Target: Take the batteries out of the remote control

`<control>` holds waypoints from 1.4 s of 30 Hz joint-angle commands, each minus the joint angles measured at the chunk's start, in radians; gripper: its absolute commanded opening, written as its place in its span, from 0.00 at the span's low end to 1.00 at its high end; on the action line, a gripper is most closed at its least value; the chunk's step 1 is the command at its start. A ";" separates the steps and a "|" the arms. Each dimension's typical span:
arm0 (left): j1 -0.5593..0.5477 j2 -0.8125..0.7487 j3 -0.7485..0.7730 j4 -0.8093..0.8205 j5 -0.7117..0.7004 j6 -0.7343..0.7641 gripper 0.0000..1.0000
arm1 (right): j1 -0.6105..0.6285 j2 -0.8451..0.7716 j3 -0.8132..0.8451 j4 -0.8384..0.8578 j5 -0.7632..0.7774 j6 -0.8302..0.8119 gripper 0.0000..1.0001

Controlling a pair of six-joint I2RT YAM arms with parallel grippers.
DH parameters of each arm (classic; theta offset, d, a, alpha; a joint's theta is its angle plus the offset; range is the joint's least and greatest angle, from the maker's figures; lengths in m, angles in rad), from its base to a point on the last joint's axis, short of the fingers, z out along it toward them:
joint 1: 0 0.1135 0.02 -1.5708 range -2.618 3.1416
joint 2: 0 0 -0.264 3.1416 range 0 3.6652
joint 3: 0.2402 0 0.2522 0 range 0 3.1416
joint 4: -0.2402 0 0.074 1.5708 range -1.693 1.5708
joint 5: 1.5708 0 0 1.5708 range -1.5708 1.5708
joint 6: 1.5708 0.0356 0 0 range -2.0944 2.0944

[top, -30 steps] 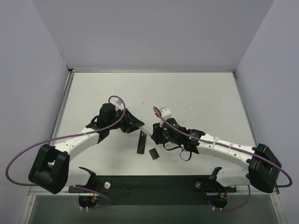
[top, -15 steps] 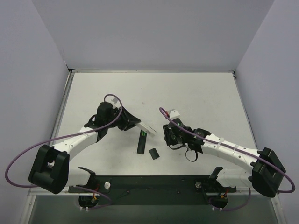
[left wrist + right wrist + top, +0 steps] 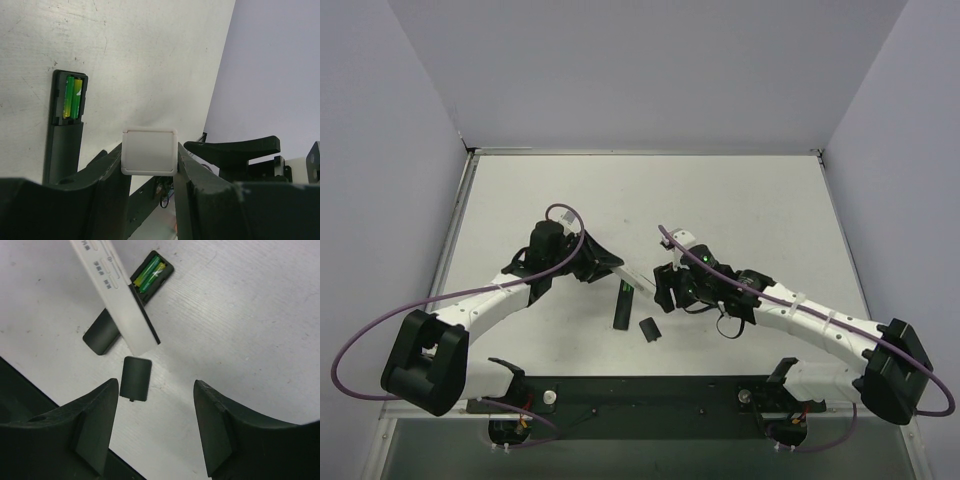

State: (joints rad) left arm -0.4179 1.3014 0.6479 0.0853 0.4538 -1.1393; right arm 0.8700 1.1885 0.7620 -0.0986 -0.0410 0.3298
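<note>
Firmly, the left gripper [image 3: 150, 161] clamps the squared end of a smooth white stick [image 3: 117, 295] between its dark fingers. The right gripper [image 3: 156, 390] hangs with its fingers spread and nothing between them, above a small rounded black cover [image 3: 135, 378]. Just beside the cover lies the remote control [image 3: 64, 145], a slim matte bar with its long axis running near to far. The batteries [image 3: 71, 96], two glossy green cylinders, sit in the open slot at its far end. The pale, faintly scuffed table [image 3: 720, 200] is enclosed by plain grey walls [image 3: 620, 70].

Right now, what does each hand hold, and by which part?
Left hand grips the white stick by one end; right hand is open, holding nothing.
</note>
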 commanded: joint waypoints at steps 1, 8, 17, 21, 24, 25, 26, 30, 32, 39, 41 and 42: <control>-0.010 -0.025 0.038 0.031 0.039 0.013 0.00 | -0.006 0.031 0.033 0.059 -0.129 -0.035 0.56; -0.016 -0.019 0.033 0.034 0.074 0.007 0.00 | -0.005 0.109 0.074 0.071 -0.066 -0.075 0.48; -0.030 -0.001 0.015 0.089 0.120 -0.040 0.00 | -0.003 0.168 0.089 0.164 0.003 -0.078 0.30; -0.067 0.018 -0.013 0.165 0.143 -0.105 0.00 | -0.003 0.177 0.069 0.258 -0.013 -0.103 0.29; -0.082 0.030 -0.010 0.176 0.146 -0.109 0.00 | -0.002 0.184 0.072 0.306 -0.023 -0.126 0.29; -0.090 0.033 -0.008 0.176 0.146 -0.109 0.00 | -0.002 0.189 0.076 0.312 -0.019 -0.129 0.29; -0.093 0.035 -0.010 0.177 0.145 -0.109 0.00 | -0.003 0.192 0.082 0.312 -0.014 -0.139 0.29; -0.108 0.036 -0.013 0.185 0.143 -0.117 0.00 | -0.003 0.188 0.083 0.330 -0.008 -0.169 0.33; -0.117 0.038 -0.014 0.197 0.146 -0.122 0.00 | -0.003 0.186 0.085 0.344 -0.010 -0.181 0.35; -0.139 0.041 -0.011 0.214 0.161 -0.135 0.00 | -0.003 0.204 0.094 0.361 -0.008 -0.219 0.33; -0.140 0.041 -0.010 0.214 0.164 -0.132 0.00 | -0.002 0.207 0.102 0.361 -0.004 -0.229 0.27; -0.145 0.042 -0.010 0.212 0.164 -0.131 0.00 | -0.003 0.214 0.103 0.364 -0.003 -0.233 0.27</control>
State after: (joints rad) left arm -0.4904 1.3460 0.6289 0.2272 0.4206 -1.2041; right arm 0.8642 1.3766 0.8154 0.0353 -0.0513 0.1162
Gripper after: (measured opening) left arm 0.433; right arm 0.357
